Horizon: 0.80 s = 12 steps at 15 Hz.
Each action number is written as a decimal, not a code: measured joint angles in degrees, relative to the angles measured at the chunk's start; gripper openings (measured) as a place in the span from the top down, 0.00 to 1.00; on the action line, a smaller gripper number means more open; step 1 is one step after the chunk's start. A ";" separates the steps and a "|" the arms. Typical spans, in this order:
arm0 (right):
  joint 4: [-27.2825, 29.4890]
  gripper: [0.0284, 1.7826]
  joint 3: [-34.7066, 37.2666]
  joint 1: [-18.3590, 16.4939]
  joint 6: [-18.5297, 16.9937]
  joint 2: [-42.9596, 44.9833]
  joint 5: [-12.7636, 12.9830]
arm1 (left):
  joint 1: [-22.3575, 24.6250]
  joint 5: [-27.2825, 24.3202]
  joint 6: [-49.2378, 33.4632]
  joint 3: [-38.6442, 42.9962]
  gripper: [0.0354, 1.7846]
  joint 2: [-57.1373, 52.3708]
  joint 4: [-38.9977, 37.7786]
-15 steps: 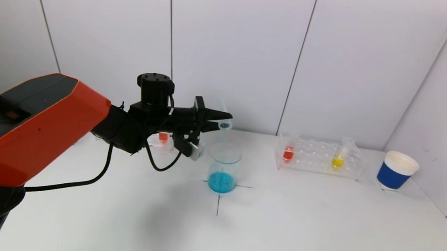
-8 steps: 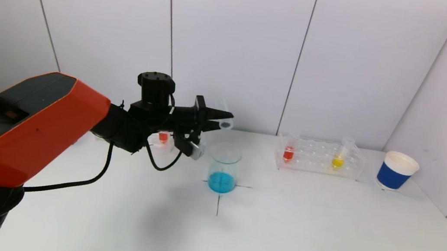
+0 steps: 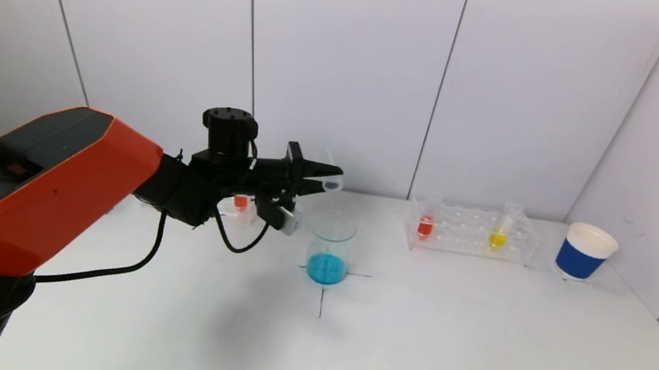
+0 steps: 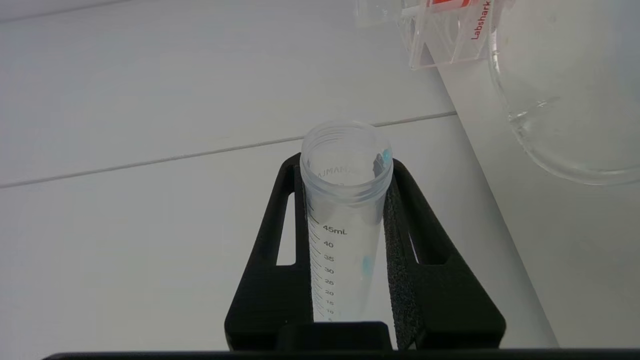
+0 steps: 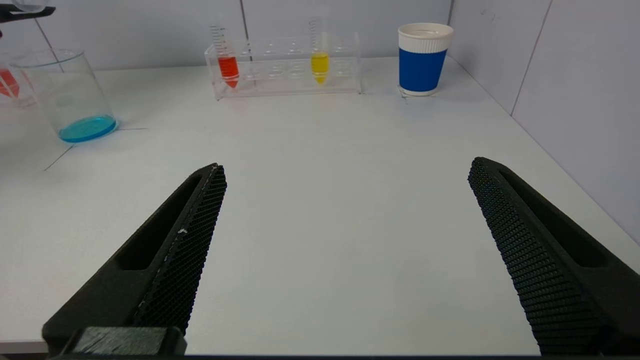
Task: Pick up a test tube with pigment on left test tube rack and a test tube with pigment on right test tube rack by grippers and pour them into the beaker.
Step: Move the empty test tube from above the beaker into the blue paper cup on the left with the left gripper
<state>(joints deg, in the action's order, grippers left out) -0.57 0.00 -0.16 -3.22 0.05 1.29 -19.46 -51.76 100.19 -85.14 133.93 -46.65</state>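
My left gripper point(image 3: 322, 179) is shut on a clear test tube point(image 3: 331, 179), held nearly level just above and behind the beaker point(image 3: 330, 246). In the left wrist view the tube point(image 4: 345, 220) is empty apart from blue drops, between the jaws of the left gripper point(image 4: 342, 162). The beaker holds blue liquid. The left rack point(image 4: 450, 40) is mostly hidden behind the arm; a red tube point(image 3: 241, 202) shows in it. The right rack point(image 3: 470, 232) holds a red tube point(image 3: 425, 225) and a yellow tube point(image 3: 497, 238). My right gripper point(image 5: 345, 167) hangs open over the near table, out of the head view.
A blue and white paper cup point(image 3: 584, 252) stands right of the right rack, near the side wall. A black cross point(image 3: 323, 290) is marked on the table under the beaker. White wall panels close off the back and right.
The tube's mouth has stayed about level. The beaker, racks and right gripper have not moved.
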 joint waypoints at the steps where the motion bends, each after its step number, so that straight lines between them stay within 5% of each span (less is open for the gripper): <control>1: -0.02 0.01 0.00 0.00 -0.02 0.00 0.02 | -0.02 0.77 -2.82 0.05 0.77 -0.33 -0.41; 12: -0.02 0.01 0.00 0.00 -0.02 0.00 0.02 | -0.09 16.85 -36.28 -0.39 0.77 -7.94 -2.77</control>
<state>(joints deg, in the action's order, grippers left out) -0.60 0.00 -0.16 -3.24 0.05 1.32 -19.54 -34.91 63.92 -85.53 125.99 -49.42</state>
